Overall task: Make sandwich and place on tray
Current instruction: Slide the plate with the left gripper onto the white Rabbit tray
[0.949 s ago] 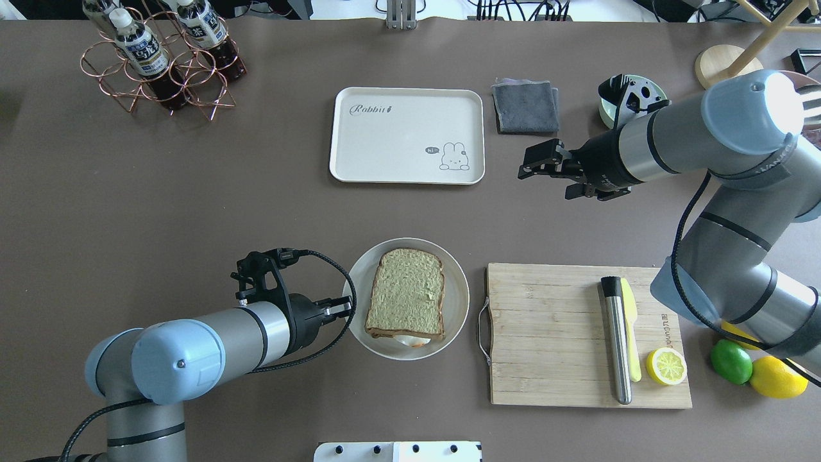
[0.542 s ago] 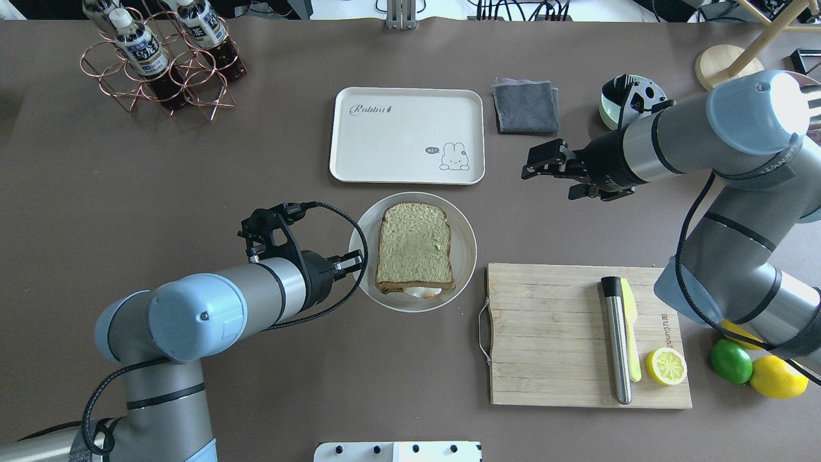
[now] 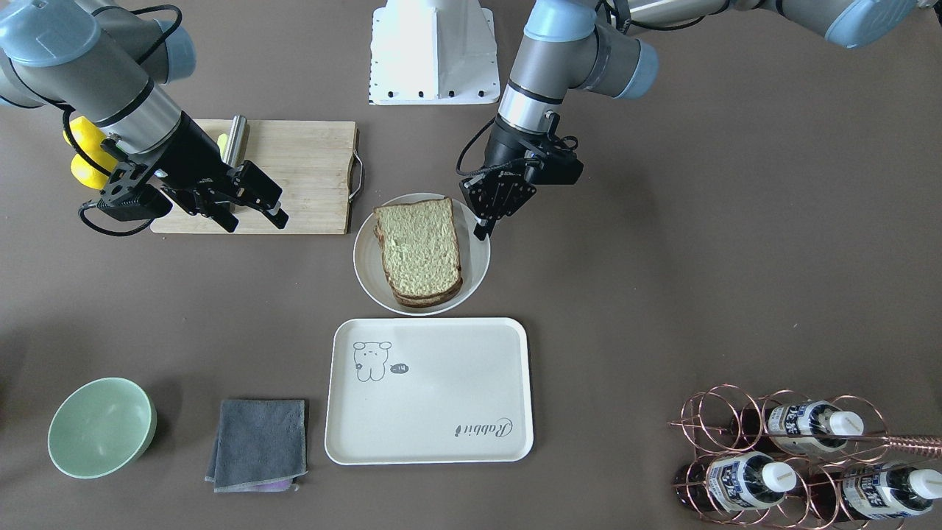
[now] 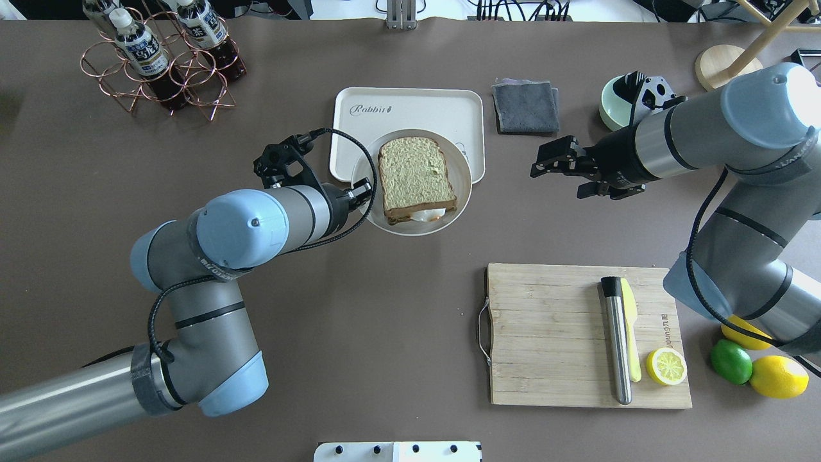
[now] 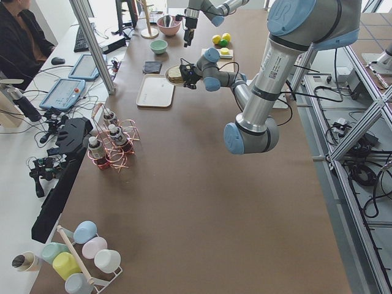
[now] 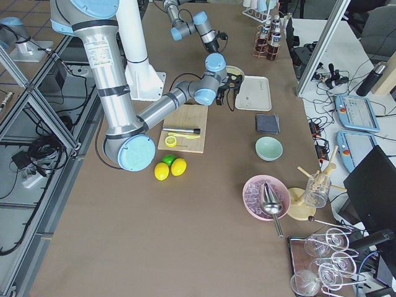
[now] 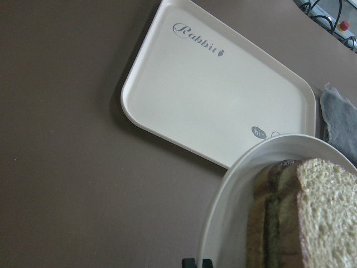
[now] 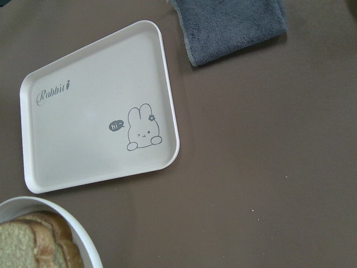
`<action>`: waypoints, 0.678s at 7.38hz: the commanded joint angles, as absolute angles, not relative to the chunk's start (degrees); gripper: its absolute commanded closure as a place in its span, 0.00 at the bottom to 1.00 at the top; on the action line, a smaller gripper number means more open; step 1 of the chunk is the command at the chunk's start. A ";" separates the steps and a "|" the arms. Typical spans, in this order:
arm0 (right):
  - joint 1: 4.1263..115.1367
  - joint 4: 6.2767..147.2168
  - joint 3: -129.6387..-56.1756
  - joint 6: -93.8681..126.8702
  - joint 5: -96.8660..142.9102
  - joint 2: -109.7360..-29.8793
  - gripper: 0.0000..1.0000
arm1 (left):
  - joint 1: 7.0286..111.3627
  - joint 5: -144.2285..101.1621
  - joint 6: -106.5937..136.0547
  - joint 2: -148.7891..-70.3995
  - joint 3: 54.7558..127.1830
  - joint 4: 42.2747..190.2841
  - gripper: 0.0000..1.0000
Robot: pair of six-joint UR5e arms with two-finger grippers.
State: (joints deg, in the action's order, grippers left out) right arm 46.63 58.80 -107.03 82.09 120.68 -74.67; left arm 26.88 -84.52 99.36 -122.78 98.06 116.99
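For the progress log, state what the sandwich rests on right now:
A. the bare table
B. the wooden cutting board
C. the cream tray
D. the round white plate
D: the sandwich lies on the round white plate, which the left gripper holds by its rim.

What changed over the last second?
The left gripper, fingers clamped on the rim of the round white plate, carried it and the green-tan bread-and-egg sandwich away from the robot toward the cream rectangular tray. The right gripper, open, barely shifted; tray and wooden cutting board stayed.
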 commanded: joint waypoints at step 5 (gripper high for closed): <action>48.69 58.89 -107.05 82.00 122.34 -74.79 0.01 | 32.87 -84.38 106.26 -133.76 73.32 125.59 1.00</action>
